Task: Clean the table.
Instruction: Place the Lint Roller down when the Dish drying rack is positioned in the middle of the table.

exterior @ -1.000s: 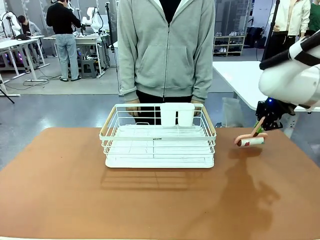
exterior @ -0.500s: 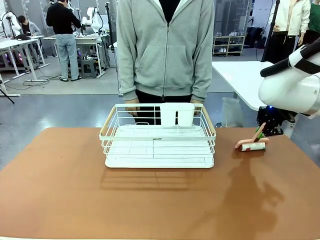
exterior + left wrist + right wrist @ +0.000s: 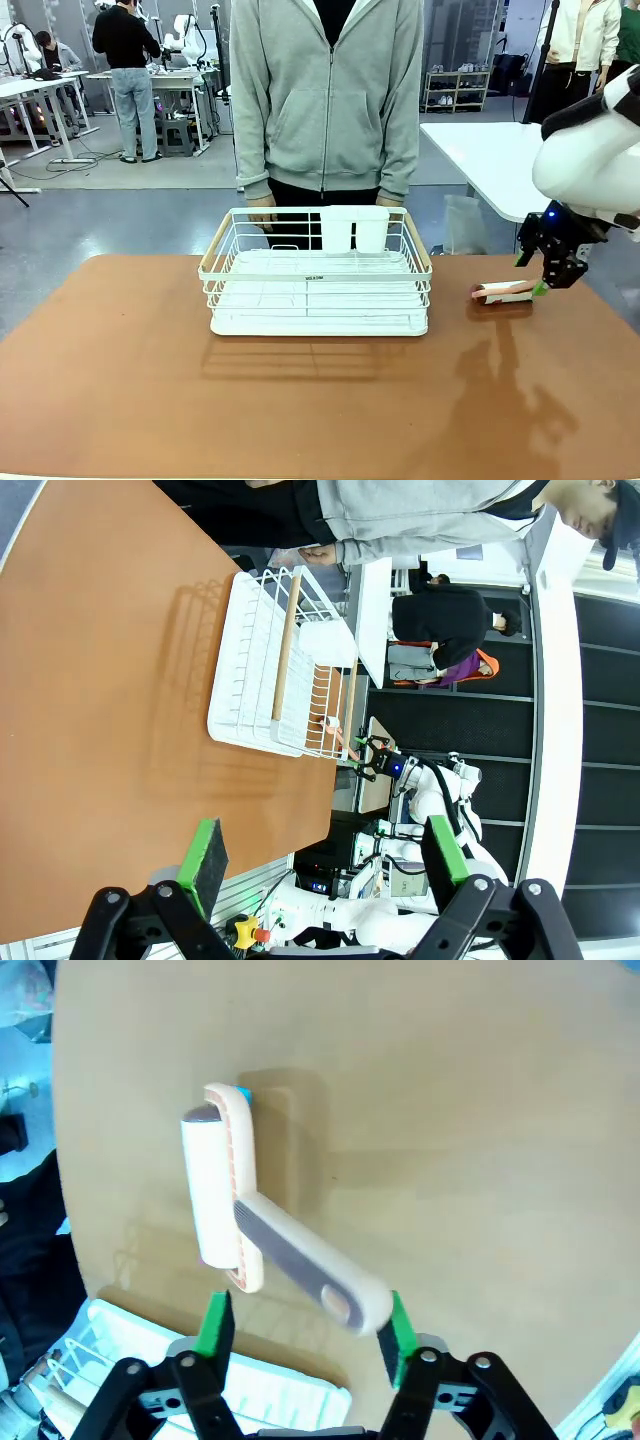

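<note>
While lint roller (image 3: 222, 1192) rests its head on terracotta counter (image 3: 300, 400), handle still tilted up, just beyond right tool (image 3: 553, 272) | jaws apart, clamped on nothing | left tool (image 3: 325, 855) likewise apart | best lifted straight clear, avoiding handle and wire rack (image 3: 316, 285).

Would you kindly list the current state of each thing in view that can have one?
Lint roller: head on the table, handle still tilted up, released.
Right hand: open, just above the roller's handle.
Left hand: open, empty, held off the table.
Wire rack: upright on the table, its tray bare.
White cup holder: hooked on the rack's far rim.
</note>
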`<state>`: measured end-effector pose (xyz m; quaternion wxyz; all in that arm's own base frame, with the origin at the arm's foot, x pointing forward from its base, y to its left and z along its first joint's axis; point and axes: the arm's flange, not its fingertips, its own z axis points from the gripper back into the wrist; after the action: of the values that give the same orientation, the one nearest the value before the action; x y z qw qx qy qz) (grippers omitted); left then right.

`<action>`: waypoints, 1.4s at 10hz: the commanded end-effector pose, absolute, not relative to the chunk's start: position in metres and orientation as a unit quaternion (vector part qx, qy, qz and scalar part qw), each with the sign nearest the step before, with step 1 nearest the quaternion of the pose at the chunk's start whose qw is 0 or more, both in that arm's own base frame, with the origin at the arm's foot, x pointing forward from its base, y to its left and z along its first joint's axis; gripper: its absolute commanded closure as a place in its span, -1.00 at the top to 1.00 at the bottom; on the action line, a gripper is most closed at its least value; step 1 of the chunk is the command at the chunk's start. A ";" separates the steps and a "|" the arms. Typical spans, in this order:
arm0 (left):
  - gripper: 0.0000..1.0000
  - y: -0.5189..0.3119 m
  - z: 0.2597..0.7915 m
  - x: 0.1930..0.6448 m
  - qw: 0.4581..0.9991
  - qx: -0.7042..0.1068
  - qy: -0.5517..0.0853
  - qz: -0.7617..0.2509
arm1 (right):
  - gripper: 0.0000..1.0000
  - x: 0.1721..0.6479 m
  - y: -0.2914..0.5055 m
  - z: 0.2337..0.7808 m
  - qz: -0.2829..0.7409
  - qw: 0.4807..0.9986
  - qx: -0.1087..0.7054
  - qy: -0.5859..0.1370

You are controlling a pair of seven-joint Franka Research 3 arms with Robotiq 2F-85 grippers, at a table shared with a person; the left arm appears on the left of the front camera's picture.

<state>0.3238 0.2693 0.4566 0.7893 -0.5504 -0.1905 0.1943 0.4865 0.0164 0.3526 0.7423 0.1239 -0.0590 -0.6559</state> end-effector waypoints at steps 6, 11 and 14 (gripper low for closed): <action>1.00 0.271 0.458 0.321 0.787 -0.555 -0.192 0.190 | 1.00 0.459 0.020 0.382 -0.654 0.750 0.091 -0.048; 1.00 0.271 0.458 0.321 0.787 -0.555 -0.192 0.190 | 1.00 0.459 0.020 0.382 -0.654 0.750 0.091 -0.048; 1.00 0.271 0.458 0.321 0.787 -0.555 -0.192 0.190 | 1.00 0.459 0.020 0.382 -0.654 0.750 0.091 -0.048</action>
<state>0.3238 0.2693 0.4566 0.7893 -0.5504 -0.1905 0.1943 0.4587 0.0189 0.3822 0.7494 0.0884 -0.0455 -0.6546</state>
